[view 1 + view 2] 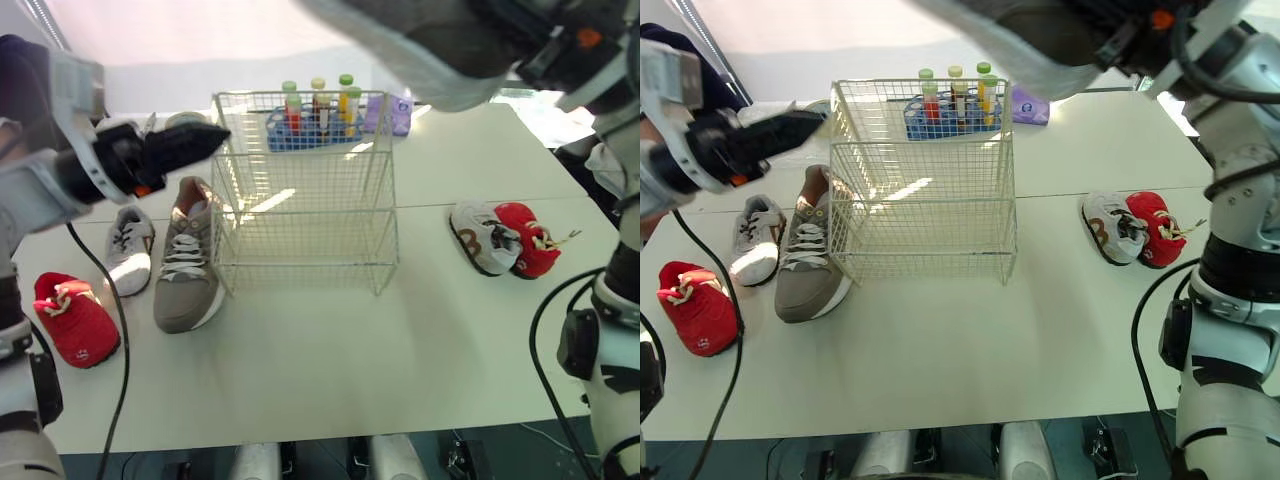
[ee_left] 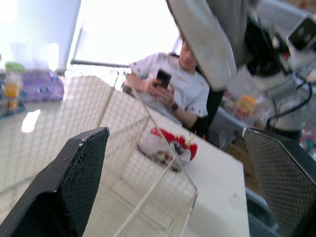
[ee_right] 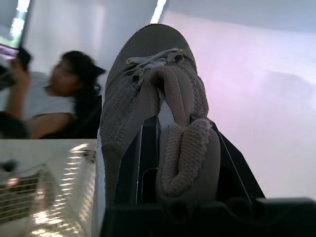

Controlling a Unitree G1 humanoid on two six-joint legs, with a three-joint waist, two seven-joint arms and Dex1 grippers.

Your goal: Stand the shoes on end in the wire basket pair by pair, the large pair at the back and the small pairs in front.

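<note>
**Large grey sneaker** (image 3: pixel 148 74), one of a pair. Held aloft, well clear of the worktop (image 1: pixel 330 350), with the right hand (image 3: pixel 180 148) pinching its padded heel collar.

**Second large grey sneaker** (image 1: pixel 187 262). Lies flat, just left of the empty wire basket (image 1: pixel 305 190) and beside a small grey sneaker (image 1: pixel 130 248).

**Left hand** (image 1: pixel 200 140). Spread and holding nothing, it hovers above that sneaker.

**Handling (judged).** Light, with a soft, yielding upper and a stiffer sole. The heel collar looks the surest hold.

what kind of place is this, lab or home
Probably a robot test lab: a white table staged with a wire basket and shoes, a blue rack of tubes behind it, a seated person with a phone nearby, and the right gripper clamping a grey shoe.
</note>
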